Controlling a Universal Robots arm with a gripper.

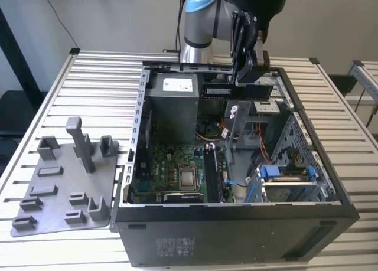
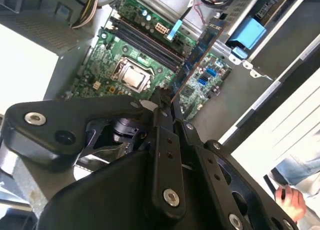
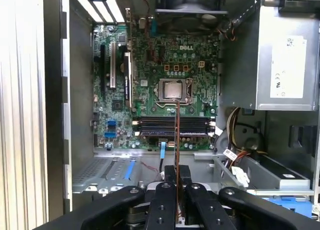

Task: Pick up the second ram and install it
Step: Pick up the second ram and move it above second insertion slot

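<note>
Gripper (image 1: 250,81) clamped shut on second ram (image 1: 221,91). Stick held level, above open PC case (image 1: 140,117), beside PSU (image 1: 171,100), well clear of motherboard (image 1: 177,165). First wrist view: ram edge-on (image 3: 177,135), its line crossing DIMM slots (image 3: 150,125) on the board.

Matt black tool (image 3: 177,173), seemingly plastic; ribbed bare-metal table (image 1: 56,94).

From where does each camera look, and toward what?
Exterior view: off the arm, above the table, facing the open computer case; the arm shows, its claw gripping the second ram.
First wrist view: on the wrist, looking along the claw onto the motherboard.
Second wrist view: likewise, from another side.
All share claw and ram.
</note>
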